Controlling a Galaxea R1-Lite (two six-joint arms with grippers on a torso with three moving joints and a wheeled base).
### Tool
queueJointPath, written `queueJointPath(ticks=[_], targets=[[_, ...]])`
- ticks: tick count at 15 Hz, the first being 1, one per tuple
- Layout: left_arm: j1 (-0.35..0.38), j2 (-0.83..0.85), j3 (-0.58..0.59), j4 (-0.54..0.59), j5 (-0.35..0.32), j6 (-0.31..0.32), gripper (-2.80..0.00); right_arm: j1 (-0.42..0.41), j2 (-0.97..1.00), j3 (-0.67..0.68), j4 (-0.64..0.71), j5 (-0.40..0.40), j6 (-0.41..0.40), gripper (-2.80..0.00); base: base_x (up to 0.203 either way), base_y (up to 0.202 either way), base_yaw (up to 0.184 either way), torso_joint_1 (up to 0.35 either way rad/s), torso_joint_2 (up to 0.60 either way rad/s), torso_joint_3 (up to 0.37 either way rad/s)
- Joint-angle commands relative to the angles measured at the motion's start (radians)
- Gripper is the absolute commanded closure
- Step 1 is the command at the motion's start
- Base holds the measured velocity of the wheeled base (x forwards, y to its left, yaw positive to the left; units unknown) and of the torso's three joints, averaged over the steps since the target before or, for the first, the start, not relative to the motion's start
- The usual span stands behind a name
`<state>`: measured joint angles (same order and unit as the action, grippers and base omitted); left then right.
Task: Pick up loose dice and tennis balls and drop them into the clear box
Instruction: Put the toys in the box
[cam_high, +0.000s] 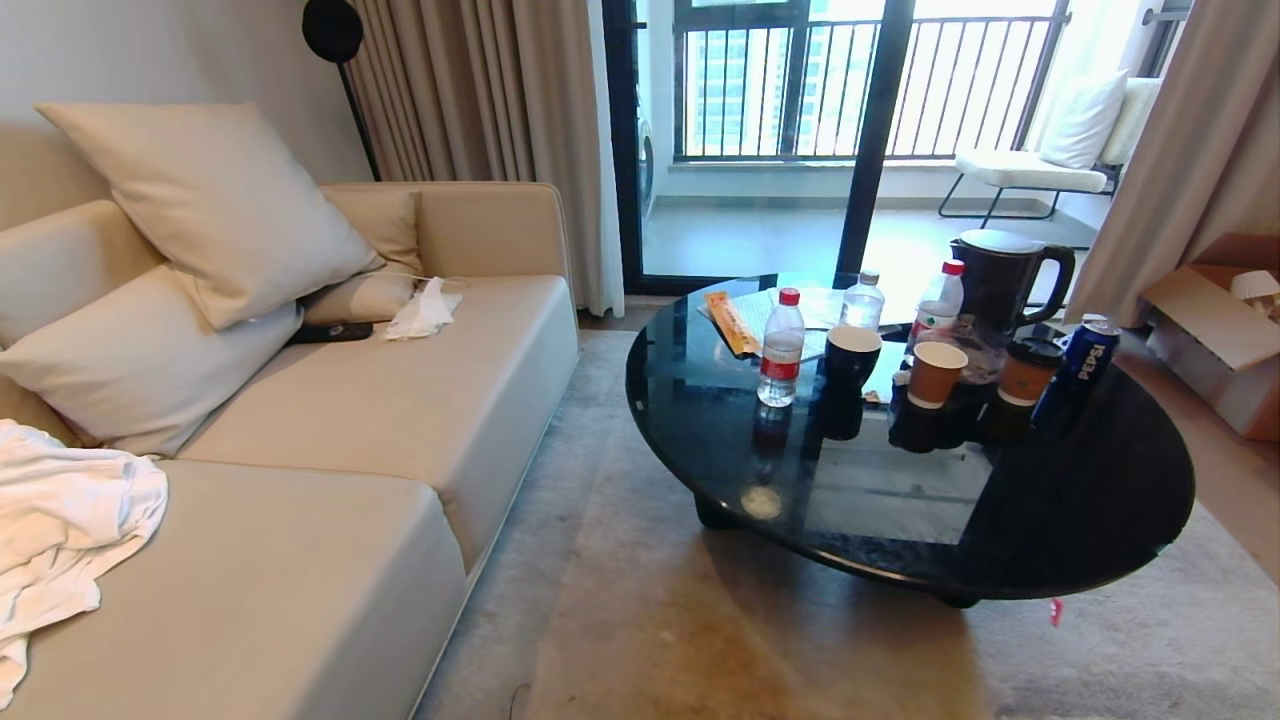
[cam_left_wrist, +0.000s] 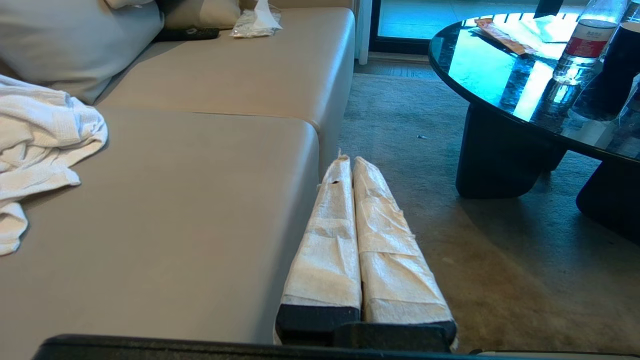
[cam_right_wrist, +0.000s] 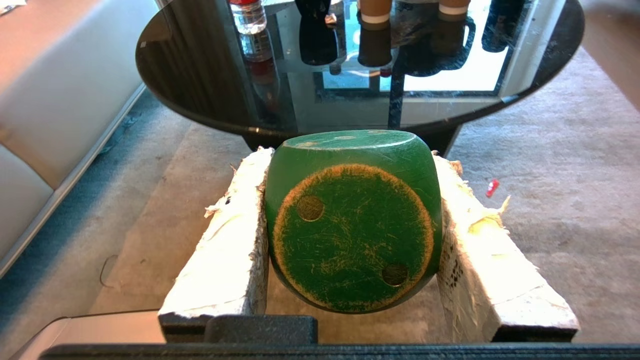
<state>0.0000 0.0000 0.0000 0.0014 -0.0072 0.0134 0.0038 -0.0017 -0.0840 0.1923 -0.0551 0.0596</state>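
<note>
Daylight pours in through the balcony door and blows out the view outside to near white. We get hard glare and mirror reflections on the black glass table, strong in both wrist views past the jaws. Soft shadow sits under the table on the rug. The green die between the right jaws is sharp and evenly lit. Wrist views tint bluish at the edges, with lines bowed toward the corners.
</note>
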Motion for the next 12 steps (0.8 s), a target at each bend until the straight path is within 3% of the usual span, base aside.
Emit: queueJointPath(ticks=[1, 12], targets=[[0.000, 0.000, 0.000, 0.000, 0.000, 0.000, 0.00, -0.001, 0.000, 0.001, 0.001, 0.000, -0.001, 0.00, -0.183, 0.000, -0.002, -0.001, 0.00, -0.005], [0.000, 0.000, 0.000, 0.000, 0.000, 0.000, 0.00, 0.000, 0.000, 0.000, 0.001, 0.000, -0.001, 0.00, -0.183, 0.000, -0.002, 0.003, 0.00, 0.001]])
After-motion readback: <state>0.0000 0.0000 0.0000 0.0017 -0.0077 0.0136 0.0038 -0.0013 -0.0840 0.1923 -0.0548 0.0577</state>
